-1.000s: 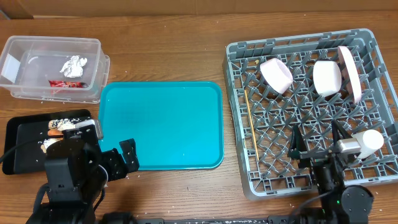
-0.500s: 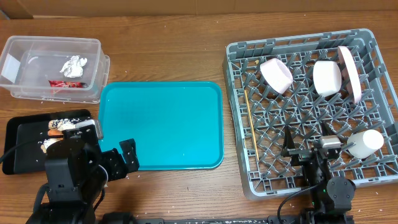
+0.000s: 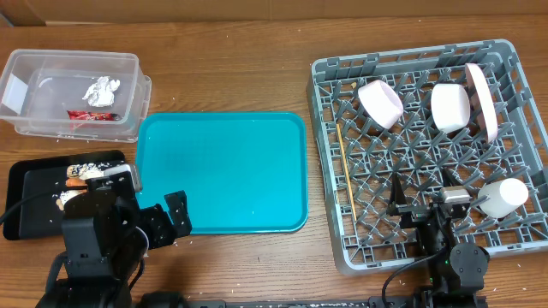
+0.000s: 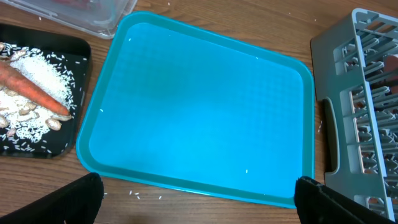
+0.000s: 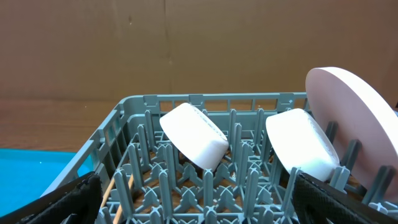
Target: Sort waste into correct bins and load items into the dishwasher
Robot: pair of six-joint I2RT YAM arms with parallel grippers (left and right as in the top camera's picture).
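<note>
A brown wooden table with grain running left to right fills the overhead view under soft, even light. In the right wrist view, a flat brown panel, possibly cardboard, spans the upper half.

The left arm hides part of the black tray. In the right wrist view, the plate is cut off at the side.

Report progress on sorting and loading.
Done: wrapper and tissue in the clear tub; carrot and rice scraps in the black tray; bowls, plate, cup, chopsticks in the grey rack. In hand: nothing; left gripper, right gripper open. Left: nothing visible; teal tray bare.
</note>
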